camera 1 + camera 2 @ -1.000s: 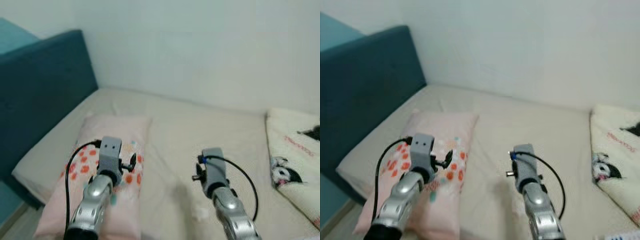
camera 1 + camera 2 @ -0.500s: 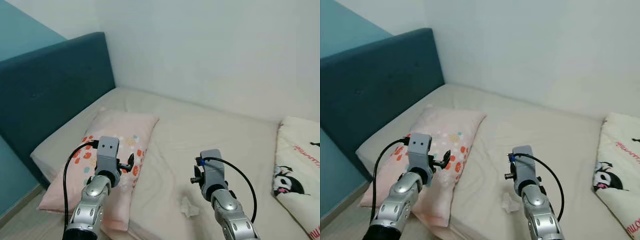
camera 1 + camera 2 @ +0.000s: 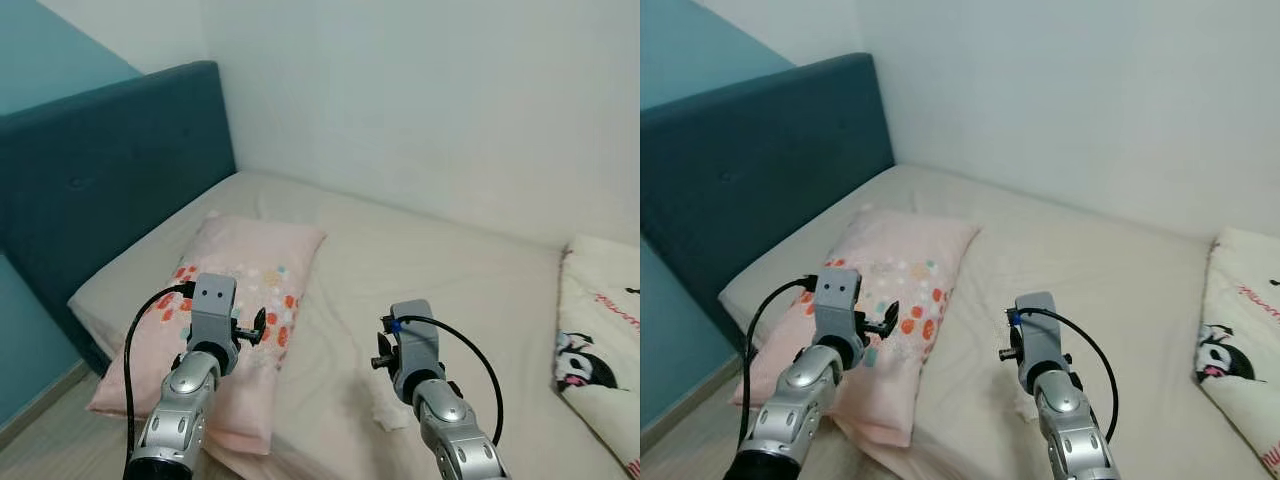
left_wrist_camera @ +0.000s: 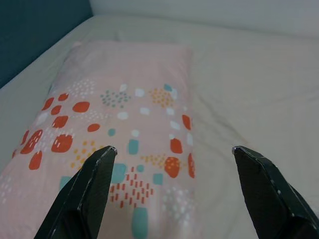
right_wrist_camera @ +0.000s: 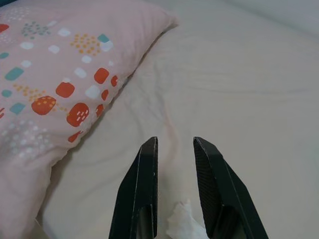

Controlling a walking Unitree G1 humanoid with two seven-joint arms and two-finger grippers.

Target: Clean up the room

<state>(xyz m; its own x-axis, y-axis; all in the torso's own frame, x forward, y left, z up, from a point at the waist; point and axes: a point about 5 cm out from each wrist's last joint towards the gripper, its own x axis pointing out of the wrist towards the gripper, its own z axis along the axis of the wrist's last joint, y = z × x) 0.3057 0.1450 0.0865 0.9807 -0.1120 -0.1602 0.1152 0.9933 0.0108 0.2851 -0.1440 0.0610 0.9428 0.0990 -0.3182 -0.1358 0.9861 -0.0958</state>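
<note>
Two claws hover over a bed (image 3: 480, 270). Left claw (image 4: 172, 152), fingers spread wide, hangs above the pink patterned pillow (image 3: 240, 300). Right claw (image 5: 173, 144), fingers narrowly apart and holding nothing, aims just beside the pillow at a crumpled white tissue (image 3: 388, 412), likely the litter to collect.

Bedroom, bed (image 3: 470, 280), pillow (image 3: 240, 310) (teal headboard (image 3: 100, 180))

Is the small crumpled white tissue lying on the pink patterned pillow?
No, the crumpled white tissue lies on the beige sheet, beside the pink patterned pillow.
</note>
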